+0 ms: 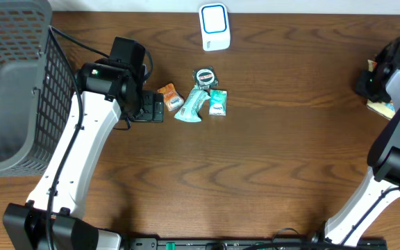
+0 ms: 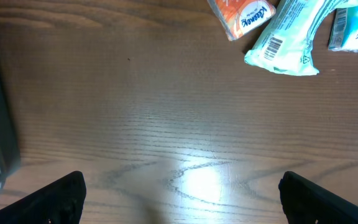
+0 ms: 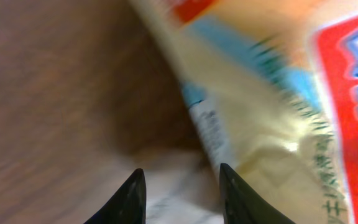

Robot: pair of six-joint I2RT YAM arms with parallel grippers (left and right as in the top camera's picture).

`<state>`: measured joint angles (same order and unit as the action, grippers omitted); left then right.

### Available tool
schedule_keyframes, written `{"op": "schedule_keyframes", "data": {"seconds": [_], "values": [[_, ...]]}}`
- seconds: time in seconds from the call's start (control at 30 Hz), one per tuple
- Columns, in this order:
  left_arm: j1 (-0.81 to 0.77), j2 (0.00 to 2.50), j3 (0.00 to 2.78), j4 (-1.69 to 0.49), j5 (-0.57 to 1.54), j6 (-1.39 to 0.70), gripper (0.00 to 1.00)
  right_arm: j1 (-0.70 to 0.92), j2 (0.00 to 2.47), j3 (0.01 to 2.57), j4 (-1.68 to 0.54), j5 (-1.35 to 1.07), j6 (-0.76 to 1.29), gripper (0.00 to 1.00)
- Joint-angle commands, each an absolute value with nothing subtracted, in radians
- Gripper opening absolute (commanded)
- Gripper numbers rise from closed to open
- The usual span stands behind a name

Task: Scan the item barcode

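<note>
My left gripper (image 2: 182, 190) is hanging wide open, a tissue pack (image 2: 288, 37) lying ahead-right of it. My right gripper (image 3: 180, 190), jaws narrow, is straddling the edge of the snack packet (image 3: 260, 106). I cannot tell if it's gripped, so I'm aiming to pinch squarely, barcode uncovered.

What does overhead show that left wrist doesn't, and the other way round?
Overhead only: the white scanner, a round item, the right arm. Left wrist only: the barcode on the pale blue packet. Both: that packet, the orange packet, the tissue pack, the open left end effector, the table.
</note>
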<state>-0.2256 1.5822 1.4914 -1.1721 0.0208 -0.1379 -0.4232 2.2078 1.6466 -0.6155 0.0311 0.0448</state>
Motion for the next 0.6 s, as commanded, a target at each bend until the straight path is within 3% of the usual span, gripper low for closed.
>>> {"op": "schedule_keyframes", "data": {"seconds": [0.0,0.13,0.33,0.57], "values": [[-0.226,1.585,1.488,-1.175,0.015,-0.143,0.98,-0.471,2.2,1.626,-0.599,0.076,0.048,0.31],[-0.226,1.585,1.488,-1.176,0.015,-0.143,0.98,-0.497,2.196,1.641,-0.61,0.059,0.047,0.35],[-0.226,1.585,1.488,-1.175,0.015,-0.143,0.98,-0.483,2.118,1.682,-0.619,-0.207,0.079,0.41],[-0.226,1.585,1.488,-1.176,0.015,-0.143,0.98,-0.352,2.02,1.687,-0.603,-0.495,0.154,0.5]]}}
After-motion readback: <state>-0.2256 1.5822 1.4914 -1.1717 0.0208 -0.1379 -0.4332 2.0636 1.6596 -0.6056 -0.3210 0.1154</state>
